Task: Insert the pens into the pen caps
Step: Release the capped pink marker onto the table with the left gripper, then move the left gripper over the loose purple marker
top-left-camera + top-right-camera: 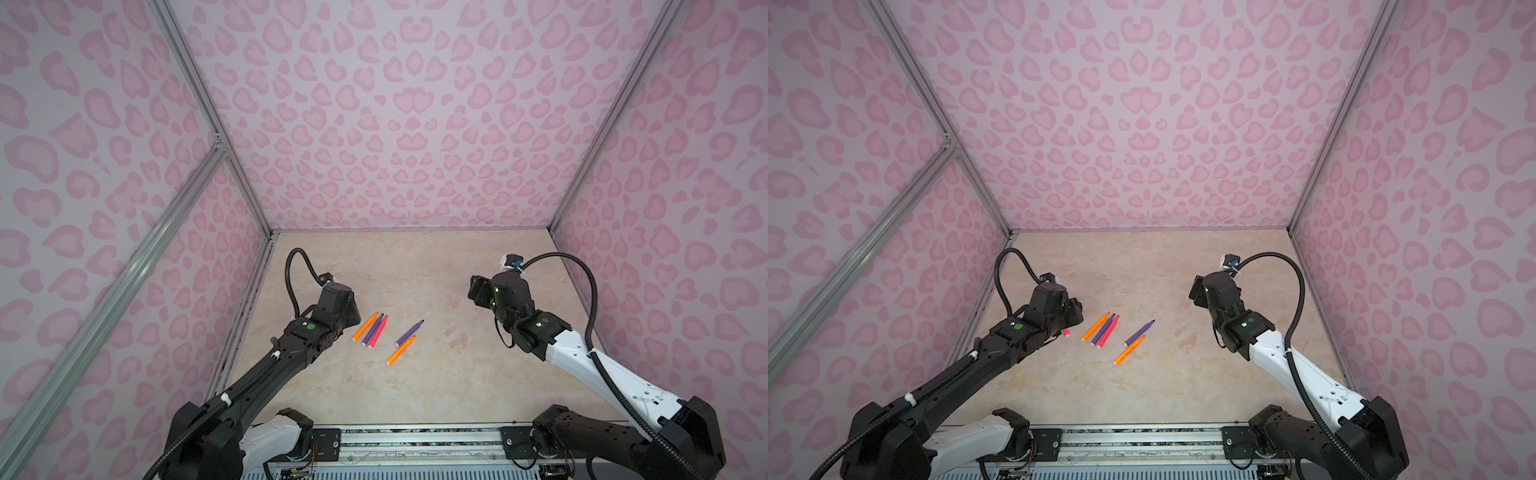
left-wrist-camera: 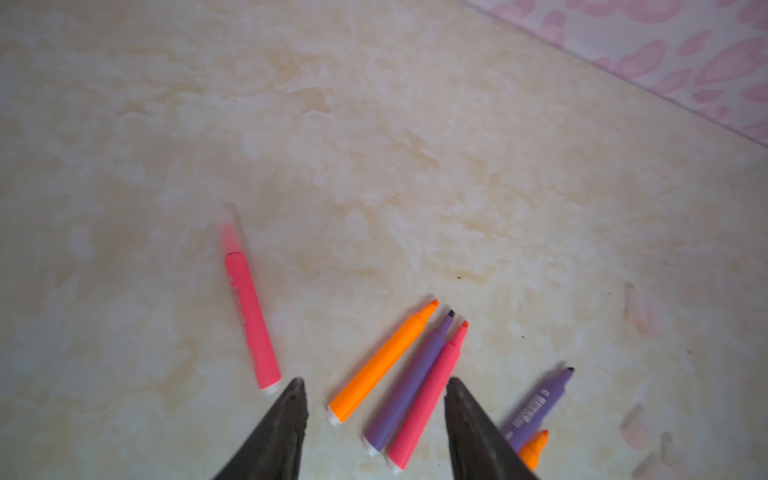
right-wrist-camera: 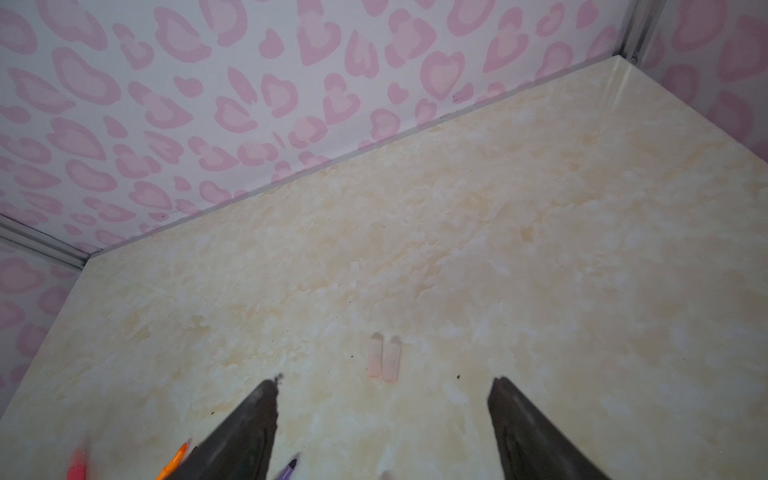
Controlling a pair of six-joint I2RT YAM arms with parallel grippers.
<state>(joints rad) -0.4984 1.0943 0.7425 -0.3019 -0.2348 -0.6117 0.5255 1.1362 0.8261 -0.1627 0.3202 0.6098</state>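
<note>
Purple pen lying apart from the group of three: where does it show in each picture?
Top view: purple pen mid-table, right of the group of three.
Top view: same pen, same place.
Left wrist: just outside the open left pincer.
Right wrist: only a purple tip beside the right pincer, probably it.
Shared landmark: the orange pen beside it, sure in three views.

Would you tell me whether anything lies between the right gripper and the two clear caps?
Nothing visible does: in the right wrist view the two clear caps lie side by side on bare table just beyond the open right gripper.
</note>
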